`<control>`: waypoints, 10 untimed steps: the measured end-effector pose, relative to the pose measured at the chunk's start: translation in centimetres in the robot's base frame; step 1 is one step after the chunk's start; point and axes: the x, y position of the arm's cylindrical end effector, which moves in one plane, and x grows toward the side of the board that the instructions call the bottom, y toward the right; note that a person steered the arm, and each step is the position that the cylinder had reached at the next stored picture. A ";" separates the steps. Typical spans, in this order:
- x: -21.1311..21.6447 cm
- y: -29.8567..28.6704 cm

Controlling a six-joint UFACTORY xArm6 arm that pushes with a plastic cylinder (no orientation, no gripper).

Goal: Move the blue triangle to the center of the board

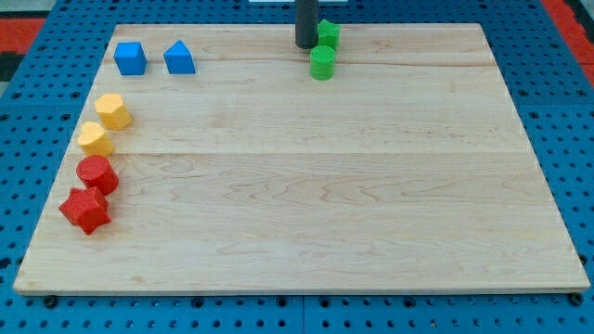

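The blue triangle (179,58) sat near the board's upper left corner, at about ten o'clock from the board's middle and well apart from that middle. Just beside it, at its nine o'clock, stood a blue cube (130,57), the two not touching. My tip (305,44) rested at the board's top edge, roughly at twelve o'clock from the centre, far off to the triangle's three o'clock. There were no fingers to speak of: the arm ended in a plain dark rod with nothing that parts or closes. At the tip's three o'clock, close enough that I could not tell whether they touched, was a green block (328,34) of unclear shape, partly hidden by the rod. A green cylinder (322,63) stood at the tip's five o'clock, just beside it. Down the board's left side ran a column: a yellow hexagon (113,110), then a yellow heart-like block (95,139) at its seven o'clock, a red cylinder (97,173) below, and a red star (85,210) touching it. The wooden board (306,213) lay on a blue pegboard (28,102).
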 end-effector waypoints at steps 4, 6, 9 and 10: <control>-1.8 -22.3; 0.6 -20.6; 2.8 -18.6; -0.8 -22.3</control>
